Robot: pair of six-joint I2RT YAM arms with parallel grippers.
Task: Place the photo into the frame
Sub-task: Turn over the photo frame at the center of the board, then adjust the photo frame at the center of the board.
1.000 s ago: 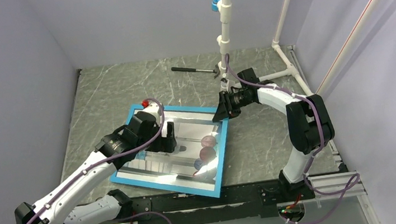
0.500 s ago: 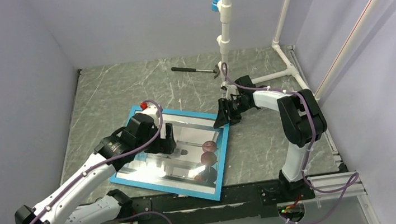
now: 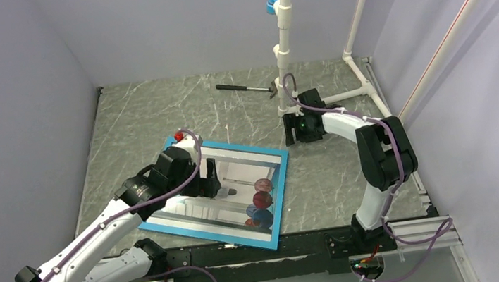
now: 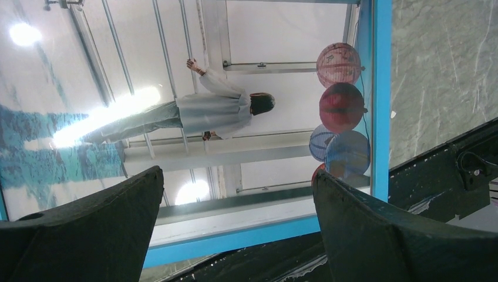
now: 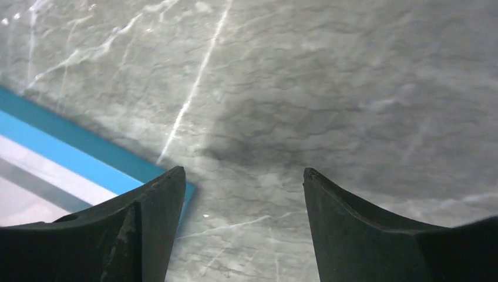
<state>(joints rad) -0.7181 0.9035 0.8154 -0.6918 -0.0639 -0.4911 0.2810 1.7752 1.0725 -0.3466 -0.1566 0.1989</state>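
Note:
The turquoise-blue frame [image 3: 208, 236] lies flat on the table, front side up. The glossy photo [image 3: 241, 184], with its person and reddish spheres, lies inside the blue border. My left gripper [image 3: 213, 180] hovers over the photo's left half, open, with nothing between its fingers. In the left wrist view the photo [image 4: 235, 111] fills the space beyond the open left gripper [image 4: 238, 172], and the frame's border [image 4: 380, 106] runs down the right. My right gripper [image 3: 300, 133] stands open just off the frame's far right corner. The right wrist view shows that right gripper [image 5: 244, 170] over bare table, the frame's corner [image 5: 64, 147] at left.
A small black hammer [image 3: 244, 87] lies at the back of the grey marbled table. A white pipe stand [image 3: 284, 37] rises behind the right arm, with more pipes along the right wall. The black base rail [image 3: 315, 243] runs along the near edge, close to the frame's near corner.
My right gripper has let go of the frame's far right corner, drawn back to the right and opened wider. The left gripper stays open over the photo, shifted slightly.

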